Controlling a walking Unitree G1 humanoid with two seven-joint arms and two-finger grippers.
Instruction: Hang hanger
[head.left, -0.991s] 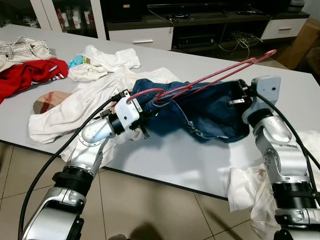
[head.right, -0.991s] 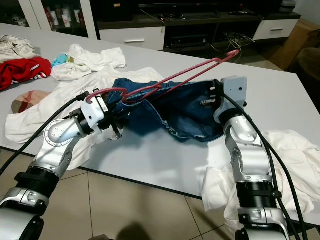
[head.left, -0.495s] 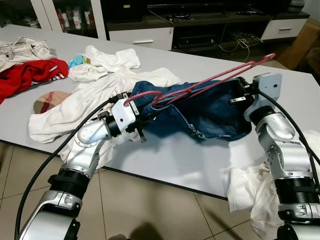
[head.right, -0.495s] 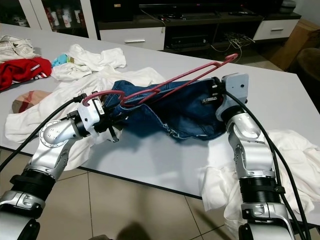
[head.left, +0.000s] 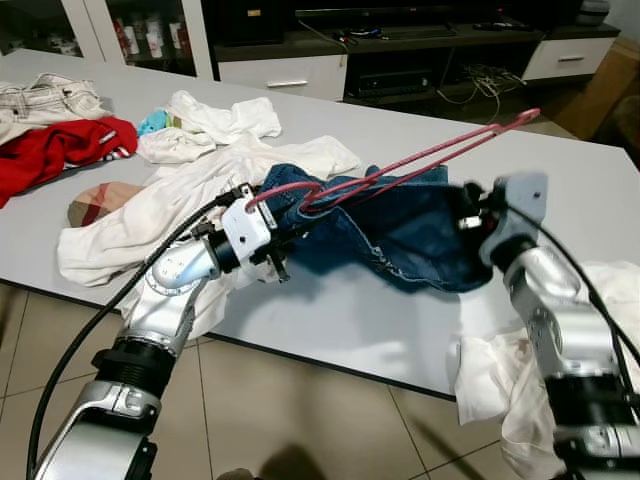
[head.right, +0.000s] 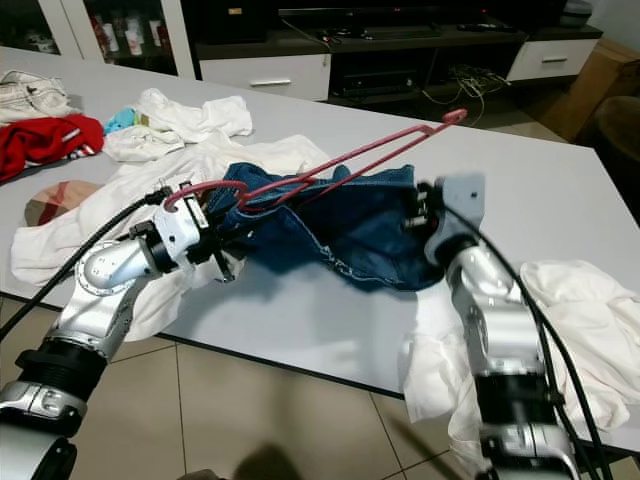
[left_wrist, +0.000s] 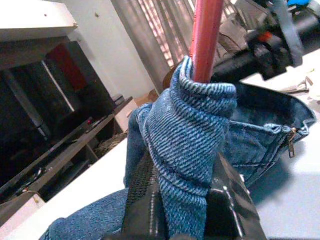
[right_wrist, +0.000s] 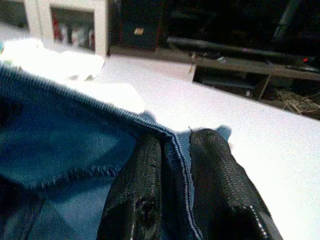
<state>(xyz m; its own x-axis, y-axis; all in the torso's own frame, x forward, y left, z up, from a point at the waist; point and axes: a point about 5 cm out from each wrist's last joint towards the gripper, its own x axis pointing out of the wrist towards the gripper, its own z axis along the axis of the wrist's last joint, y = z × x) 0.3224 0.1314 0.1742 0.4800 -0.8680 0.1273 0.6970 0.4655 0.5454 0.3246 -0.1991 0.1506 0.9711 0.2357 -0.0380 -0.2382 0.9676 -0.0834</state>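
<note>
A pink-red wire hanger (head.left: 455, 148) slants over the white table (head.left: 340, 320), threaded through a blue denim garment (head.left: 400, 225). My left gripper (head.left: 278, 212) holds the hanger's hook end, shut on a fold of denim wrapped round the rod. In the left wrist view the denim fold (left_wrist: 190, 130) is pinched between the black fingers (left_wrist: 142, 200), and the hanger (left_wrist: 205, 35) rises out of it. My right gripper (head.left: 463, 213) is at the garment's far side, shut on its hemmed edge. The right wrist view has that edge (right_wrist: 75, 150) clamped between the fingers (right_wrist: 135, 195).
White clothes (head.left: 160, 210) lie crumpled on the table's left, with a red garment (head.left: 50, 150) beyond them. Another white cloth (head.left: 500, 370) hangs off the near right edge. A white cabinet (head.left: 290, 70) and a dark TV stand are behind the table. Tile floor lies below.
My right gripper has moved down a little with the denim edge, bunching the garment. My left gripper has shifted slightly left with the hanger's hook end.
</note>
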